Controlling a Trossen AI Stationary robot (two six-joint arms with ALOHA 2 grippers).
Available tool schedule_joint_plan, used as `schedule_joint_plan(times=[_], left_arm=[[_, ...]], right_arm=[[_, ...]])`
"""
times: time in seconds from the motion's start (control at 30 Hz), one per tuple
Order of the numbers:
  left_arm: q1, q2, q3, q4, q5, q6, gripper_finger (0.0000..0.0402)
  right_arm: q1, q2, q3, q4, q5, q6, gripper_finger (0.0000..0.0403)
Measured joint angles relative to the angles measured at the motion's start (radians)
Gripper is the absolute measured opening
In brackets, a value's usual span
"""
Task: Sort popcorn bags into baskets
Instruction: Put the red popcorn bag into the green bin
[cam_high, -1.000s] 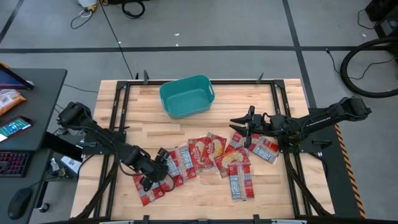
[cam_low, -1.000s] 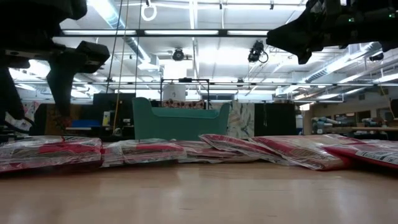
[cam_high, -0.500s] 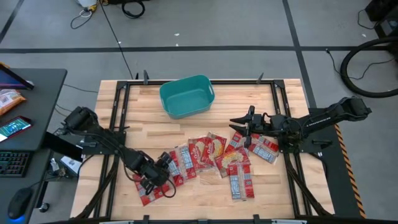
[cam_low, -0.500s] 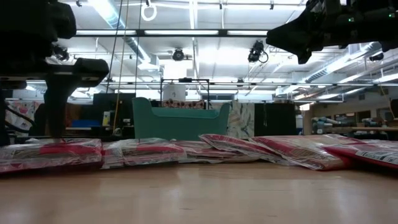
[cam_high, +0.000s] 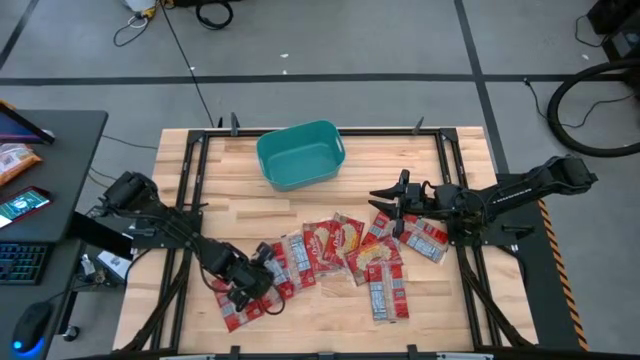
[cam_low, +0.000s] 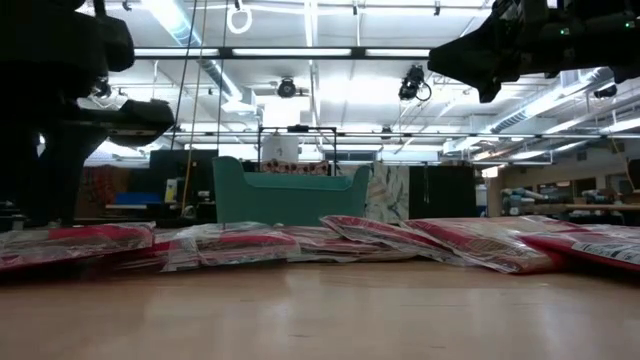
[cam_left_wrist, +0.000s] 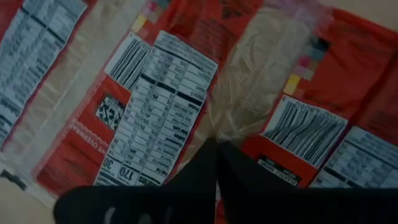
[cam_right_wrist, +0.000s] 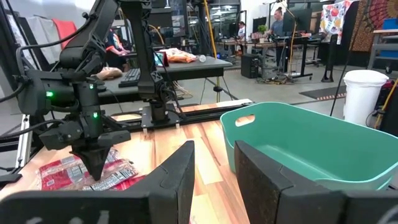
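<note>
Since a second ago the left gripper (cam_high: 258, 283) has dropped onto the near-left popcorn bags (cam_high: 300, 262), fingers seemingly pinched together on one; the right gripper (cam_high: 390, 205) hovers, slightly parted.

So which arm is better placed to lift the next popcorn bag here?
The left. Its gripper is down on the popcorn bags at the pile's left end, fingers pinched together on a packet. The right gripper hovers open above the table, beside the teal basket, holding nothing.
</note>
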Motion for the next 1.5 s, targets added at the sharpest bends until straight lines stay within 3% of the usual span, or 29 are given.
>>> schedule_joint_plan(times=[0.13,0.57,0.8,1.1,1.3,1.5], left_arm=[[0.011,-0.026,0.035,-0.055,0.009,0.0,0.0007],[0.172,-0.111,0.323,-0.389,0.005,-0.079,0.0002],[0.361,-0.112,0.44,-0.381,-0.048,-0.111,0.0001],[0.645,-0.112,0.478,-0.365,-0.047,-0.097,0.0002],[0.837,-0.109,0.478,-0.262,0.039,-0.065,0.0003],[0.988,-0.109,0.478,-0.169,0.053,0.028,0.0003]], right_arm=[[-0.001,0.0,0.0,0.001,0.0,0.0,0.0119],[-0.001,0.0,0.0,0.004,0.006,0.0,0.0119],[-0.001,0.0,0.0,0.006,0.011,0.004,0.0119],[-0.001,0.0,0.0,0.008,0.026,0.002,0.0119],[-0.001,0.0,0.0,0.008,0.026,0.0,0.0119],[-0.001,0.0,0.0,0.008,0.026,0.0,0.0119]])
